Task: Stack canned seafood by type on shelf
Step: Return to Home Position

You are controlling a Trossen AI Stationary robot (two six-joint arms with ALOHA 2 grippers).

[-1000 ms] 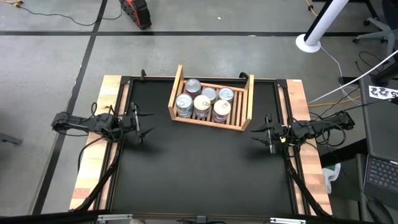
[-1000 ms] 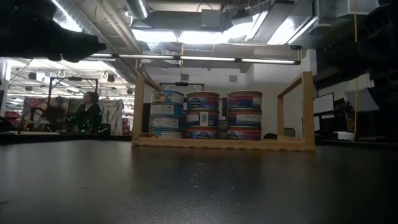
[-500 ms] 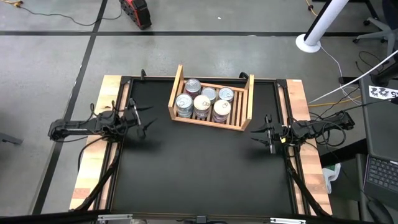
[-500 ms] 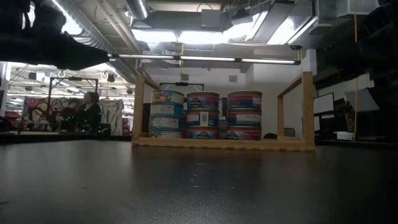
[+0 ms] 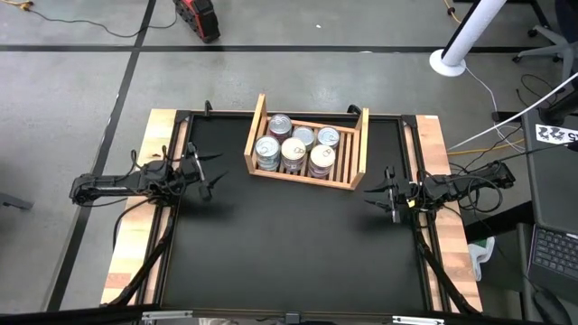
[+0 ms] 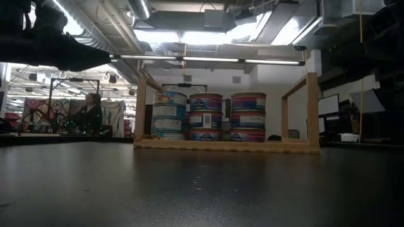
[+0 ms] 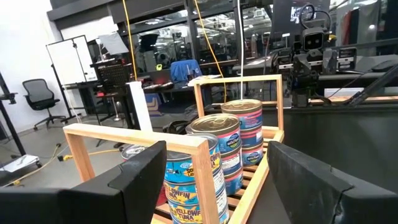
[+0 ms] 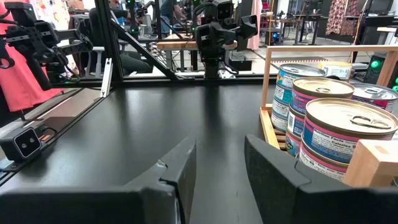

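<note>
1. The left gripper (image 5: pixel 206 171) had shifted a touch about a second back, then held still near the table's (image 5: pixel 289 253) left edge. The right gripper (image 5: pixel 379 193) hadn't budged by the right edge.
2. Both had their fingers spread with nothing between them (parked, I'd guess).
3. The tins (image 5: pixel 293 147) sat stacked in the shelf (image 5: pixel 361 144) at the back middle, so sorting looked finished.
4. The only readable label was "Yellowfin Tuna" on a blue tin (image 7: pixel 186 186).

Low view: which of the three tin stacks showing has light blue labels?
The leftmost stack, beside the shelf's left post: light blue and yellow labels. The middle stack and right stack are pink and dark blue.
</note>
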